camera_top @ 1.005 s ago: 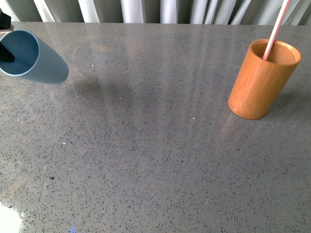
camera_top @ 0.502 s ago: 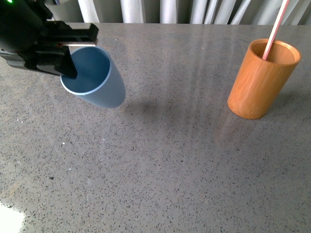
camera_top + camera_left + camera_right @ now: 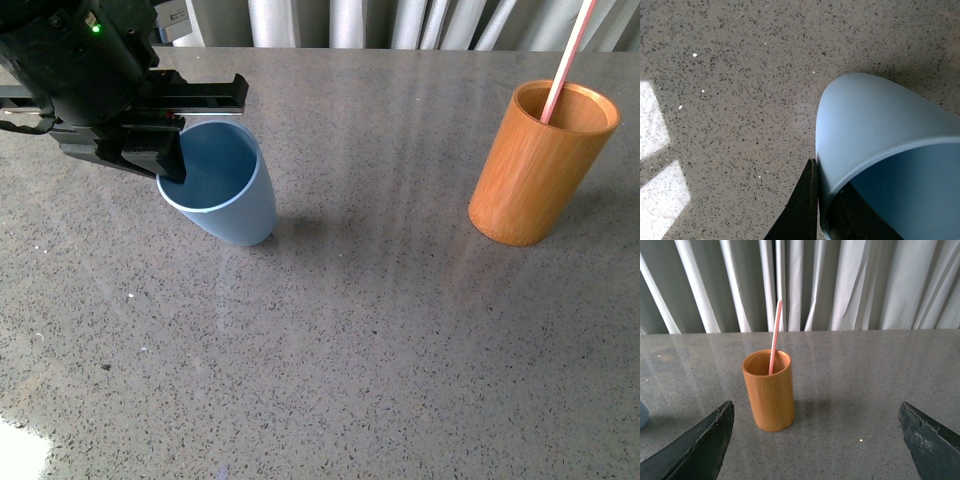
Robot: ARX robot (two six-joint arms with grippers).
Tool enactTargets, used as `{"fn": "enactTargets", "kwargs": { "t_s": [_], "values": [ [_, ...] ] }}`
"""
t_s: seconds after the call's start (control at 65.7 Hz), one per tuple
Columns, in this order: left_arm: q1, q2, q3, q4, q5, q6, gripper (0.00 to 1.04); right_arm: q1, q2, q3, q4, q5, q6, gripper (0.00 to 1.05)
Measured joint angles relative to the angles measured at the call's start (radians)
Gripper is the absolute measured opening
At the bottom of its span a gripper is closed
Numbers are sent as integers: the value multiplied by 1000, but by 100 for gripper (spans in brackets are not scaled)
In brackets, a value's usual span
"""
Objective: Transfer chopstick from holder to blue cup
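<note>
In the front view the light blue cup (image 3: 225,195) stands at the left of the table, tilted, mouth up, its base at or just above the tabletop. My left gripper (image 3: 170,165) is shut on its rim, one finger inside and one outside. The left wrist view shows the blue cup (image 3: 875,125) pinched at the wall by the left gripper (image 3: 824,176). The orange-brown holder (image 3: 535,170) stands upright at the right with one pinkish chopstick (image 3: 565,60) leaning in it. My right gripper (image 3: 815,412) is open, facing the holder (image 3: 771,397) and chopstick (image 3: 775,335) from a distance.
The grey speckled table (image 3: 350,330) stretches between cup and holder. White curtains (image 3: 850,285) hang behind its far edge. Bright light patches (image 3: 655,125) lie on the tabletop near the cup.
My left arm has carried the blue cup rightward from the left edge and turned it from lying sideways to nearly upright and lower. Holder and chopstick have not moved.
</note>
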Motion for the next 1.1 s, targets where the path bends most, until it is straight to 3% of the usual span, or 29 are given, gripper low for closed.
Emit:
{"fn": "enactTargets", "kwargs": {
  "t_s": [0.442,1.051,1.096],
  "values": [
    [-8,47,63,-39,5,-29,3,0,0,0,0,0,0,96],
    [-3,48,113,-60,16,-37,95,0,0,0,0,0,0,96],
    [-1,48,117,-62,15,-32,97,0,0,0,0,0,0,96]
  ]
}}
